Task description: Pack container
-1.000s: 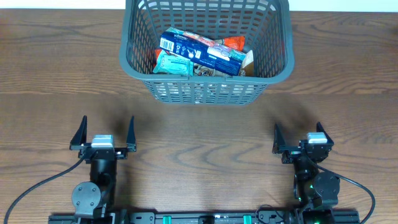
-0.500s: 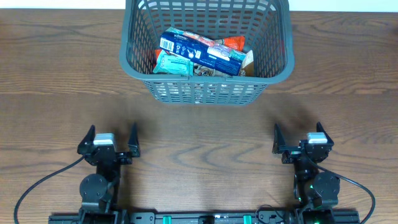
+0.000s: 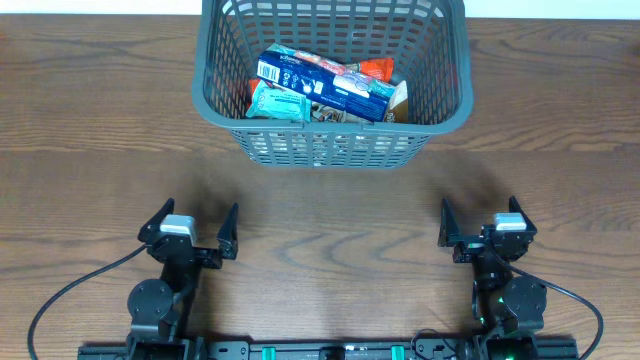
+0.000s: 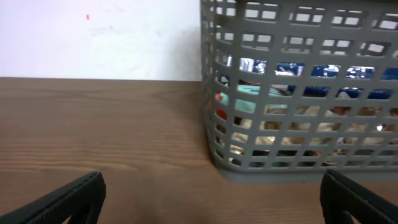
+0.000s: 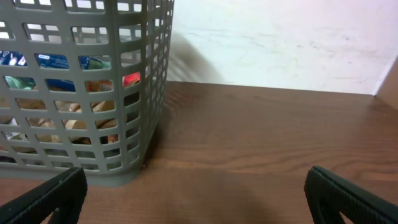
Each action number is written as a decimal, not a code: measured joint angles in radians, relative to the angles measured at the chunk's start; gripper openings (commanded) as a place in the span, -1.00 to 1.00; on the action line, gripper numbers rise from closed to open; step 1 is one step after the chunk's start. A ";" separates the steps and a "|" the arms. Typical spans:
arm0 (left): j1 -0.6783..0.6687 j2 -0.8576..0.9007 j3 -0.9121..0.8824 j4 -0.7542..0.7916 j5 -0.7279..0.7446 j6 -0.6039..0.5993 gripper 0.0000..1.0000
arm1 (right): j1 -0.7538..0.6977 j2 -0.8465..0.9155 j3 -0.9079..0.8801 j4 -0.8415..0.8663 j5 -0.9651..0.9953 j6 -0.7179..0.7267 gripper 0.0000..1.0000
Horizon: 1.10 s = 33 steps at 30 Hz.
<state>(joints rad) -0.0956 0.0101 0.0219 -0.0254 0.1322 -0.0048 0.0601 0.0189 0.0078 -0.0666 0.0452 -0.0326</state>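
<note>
The slate-grey slotted container (image 3: 325, 150) stands at the table's far middle and holds several snack packs (image 3: 320, 88). It also shows in the left wrist view (image 4: 298, 165) and in the right wrist view (image 5: 81, 158), with packs visible through the slots. My left gripper (image 3: 192, 227) is open and empty near the front left, turned slightly toward the container. My right gripper (image 3: 480, 222) is open and empty near the front right. In both wrist views the jaws (image 4: 208, 199) (image 5: 199, 193) hold nothing.
The wooden table (image 3: 90, 180) spreads around the container. A white wall (image 4: 93, 37) rises behind the table's far edge. Black cables (image 3: 60, 300) trail from the arm bases at the front edge.
My left gripper has shifted right and rotated toward the container. The right gripper and the container have not moved.
</note>
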 measured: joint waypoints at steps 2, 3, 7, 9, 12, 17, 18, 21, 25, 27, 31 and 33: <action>0.000 0.000 0.000 0.003 0.021 0.001 0.97 | 0.000 0.000 0.000 0.000 0.000 0.000 0.99; -0.001 0.000 0.000 0.004 0.032 0.002 0.97 | 0.000 0.000 0.000 0.000 0.000 0.000 0.99; -0.011 0.000 0.000 0.007 0.071 0.005 0.97 | 0.000 0.000 0.000 0.000 0.000 0.000 0.98; -0.011 0.000 0.000 0.007 0.080 0.005 0.97 | 0.000 0.000 0.000 0.000 0.000 0.000 0.99; -0.011 0.000 0.001 0.007 0.090 0.005 0.97 | 0.000 0.000 0.000 0.000 0.000 0.000 0.99; -0.011 0.000 0.002 0.008 0.098 0.005 0.97 | 0.000 0.000 0.000 0.000 0.000 0.000 0.99; -0.011 0.000 0.002 0.008 0.098 0.005 0.97 | 0.000 0.000 0.000 0.000 0.000 0.000 0.99; -0.011 0.000 0.002 0.008 0.098 0.005 0.97 | 0.000 0.000 0.000 0.000 0.000 0.000 0.99; -0.011 0.000 0.002 0.008 0.101 0.005 0.97 | 0.000 0.000 0.000 0.000 0.000 0.000 0.99; -0.011 0.000 0.002 0.008 0.101 0.005 0.97 | 0.000 0.000 0.000 0.000 0.000 0.000 0.98; -0.011 0.000 0.002 0.008 0.101 0.005 0.97 | 0.000 0.000 0.000 0.000 0.000 0.000 0.99; -0.011 0.000 0.002 0.008 0.101 0.005 0.97 | 0.000 0.000 0.000 0.000 0.000 0.000 0.98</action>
<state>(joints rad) -0.1070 0.0101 0.0235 -0.0177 0.2333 0.0006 0.0601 0.0189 0.0078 -0.0666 0.0452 -0.0326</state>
